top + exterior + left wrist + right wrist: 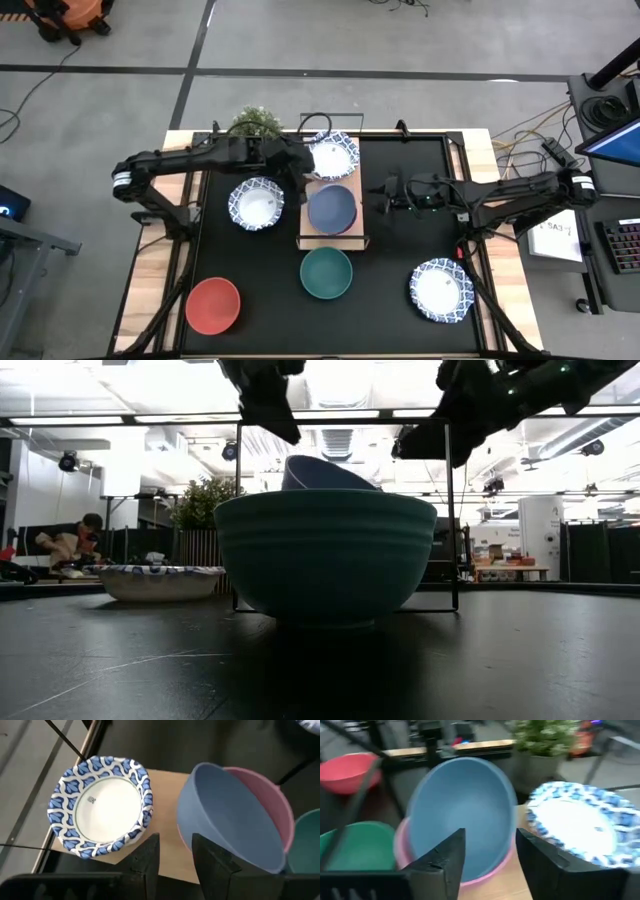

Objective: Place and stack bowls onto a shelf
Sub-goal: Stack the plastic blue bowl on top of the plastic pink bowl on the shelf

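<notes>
Nearest the low camera, a green bowl point(325, 555), standing upright on the black mat point(400, 320) just in front of the shelf point(304, 215) and hiding most of it from that level. On the shelf's near half, a blue bowl point(331, 208) nested crookedly in a pink bowl point(272, 795), tilted so that only a sliver of pink rim shows beneath it. On the shelf's far half, a white bowl with a blue-patterned scalloped rim point(333, 155), upright, close beside the blue one without clearly touching it. Left of the shelf on the mat, a second patterned bowl point(256, 203), just beside the board. Farther toward the front and left of the shelf, a red bowl point(212, 305); front and right of the shelf, a third patterned bowl point(441, 290), well apart from everything else. Behind the shelf's left corner, a potted plant point(257, 123) at the table's back edge. Above the shelf's left edge, between the two patterned bowls, the left gripper point(294, 180), fingers point(146, 861) parted by a narrow gap and holding nothing. Right of the shelf, level with the blue bowl, the right gripper point(383, 195), pointed toward it, fingers point(445, 857) spread wider and likewise empty. Beyond the table in the low view, a person point(70, 545) crouched on the floor.
</notes>
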`<state>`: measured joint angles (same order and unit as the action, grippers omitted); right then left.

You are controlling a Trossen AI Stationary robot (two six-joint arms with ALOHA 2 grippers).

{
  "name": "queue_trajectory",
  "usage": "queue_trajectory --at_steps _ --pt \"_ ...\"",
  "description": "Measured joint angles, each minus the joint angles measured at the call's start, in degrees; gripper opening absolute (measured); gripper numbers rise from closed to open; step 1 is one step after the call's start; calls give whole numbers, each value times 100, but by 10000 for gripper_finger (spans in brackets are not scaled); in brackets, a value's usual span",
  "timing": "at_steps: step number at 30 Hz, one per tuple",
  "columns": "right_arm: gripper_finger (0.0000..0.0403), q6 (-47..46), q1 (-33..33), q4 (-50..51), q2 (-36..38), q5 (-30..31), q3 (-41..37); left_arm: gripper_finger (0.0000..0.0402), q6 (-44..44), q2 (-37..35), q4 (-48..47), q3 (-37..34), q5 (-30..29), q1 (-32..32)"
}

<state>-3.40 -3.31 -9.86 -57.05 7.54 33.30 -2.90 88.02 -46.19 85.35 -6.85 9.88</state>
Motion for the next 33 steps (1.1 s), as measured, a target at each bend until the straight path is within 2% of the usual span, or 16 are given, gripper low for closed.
queue_trajectory --at_steps 5,11,16,21,25,33 --pt "102 106 -46 -932 -448 584 -2 97 87 -339 26 -291 -7 -148" --pt "19 375 -319 -1602 -1166 602 385 97 372 -892 525 -933 -9 -343" --pt "11 756 -522 -1463 -1801 492 1114 97 588 -1424 1054 -1536 -13 -518" --pt "9 877 -684 -817 -2308 140 2018 97 812 -1902 1409 -2048 -25 -645" --pt "9 928 -728 -73 -2709 155 2723 97 839 -2248 1713 -2399 -68 -707" --pt "9 792 -793 539 -3350 454 3580 97 857 -2613 1834 -2818 -177 -714"
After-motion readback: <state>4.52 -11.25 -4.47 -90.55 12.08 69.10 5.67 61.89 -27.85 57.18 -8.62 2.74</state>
